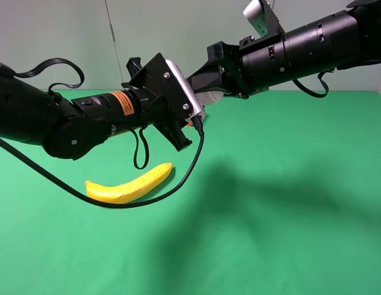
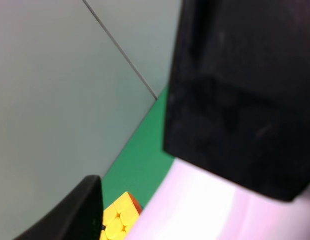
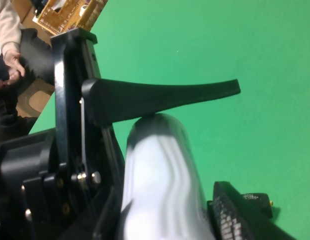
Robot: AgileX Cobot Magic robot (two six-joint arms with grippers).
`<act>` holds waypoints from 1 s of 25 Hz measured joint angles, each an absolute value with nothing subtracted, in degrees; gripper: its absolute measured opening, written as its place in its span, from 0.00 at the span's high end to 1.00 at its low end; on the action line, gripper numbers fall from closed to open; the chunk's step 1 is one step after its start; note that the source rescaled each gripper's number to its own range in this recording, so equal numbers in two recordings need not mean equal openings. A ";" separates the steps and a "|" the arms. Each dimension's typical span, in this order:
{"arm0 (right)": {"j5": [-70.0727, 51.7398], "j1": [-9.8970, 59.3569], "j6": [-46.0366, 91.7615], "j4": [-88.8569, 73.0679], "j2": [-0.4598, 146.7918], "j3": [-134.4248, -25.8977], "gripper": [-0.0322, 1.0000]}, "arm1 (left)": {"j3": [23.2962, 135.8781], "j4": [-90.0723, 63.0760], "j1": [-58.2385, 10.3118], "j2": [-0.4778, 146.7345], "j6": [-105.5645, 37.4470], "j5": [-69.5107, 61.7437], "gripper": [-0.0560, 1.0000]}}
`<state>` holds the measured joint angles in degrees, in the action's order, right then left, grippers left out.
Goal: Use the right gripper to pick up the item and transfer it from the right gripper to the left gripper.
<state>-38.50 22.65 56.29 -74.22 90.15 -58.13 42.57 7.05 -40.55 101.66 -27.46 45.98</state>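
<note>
1. Right end effector (image 1: pixel 209 86) clamps the white bottle (image 3: pixel 160 180) mid-air, upper centre of the high view.
2. Left end effector (image 1: pixel 189 110) sits just left of it, the nearer arm; grip width, I cannot tell.

Black jaws; glossy right arm (image 1: pixel 313 40); orange-stickered, cable-looped left arm (image 1: pixel 49 117).

My right gripper (image 1: pixel 206 85) clamps the white bottle (image 3: pixel 160 180) in midair above the table's (image 1: pixel 301 215) far edge. My left gripper (image 1: pixel 195 104) meets it, one finger (image 2: pixel 80 215) clear of the bottle.
</note>
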 joint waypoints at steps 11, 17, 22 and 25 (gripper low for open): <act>-34.61 22.79 53.89 -74.26 88.26 -58.36 0.28 | 42.57 6.24 -40.55 101.66 -27.33 46.10 0.92; -26.93 22.79 53.89 -73.50 84.32 -58.36 0.02 | 42.57 6.22 -40.55 101.66 -27.26 46.10 0.92; -22.07 22.79 53.89 -71.22 81.15 -58.36 0.00 | 42.57 6.17 -40.55 101.66 -27.24 46.10 0.92; -21.30 22.79 53.27 -68.42 79.17 -58.36 0.00 | 42.57 6.17 -40.55 101.66 -27.24 46.10 0.92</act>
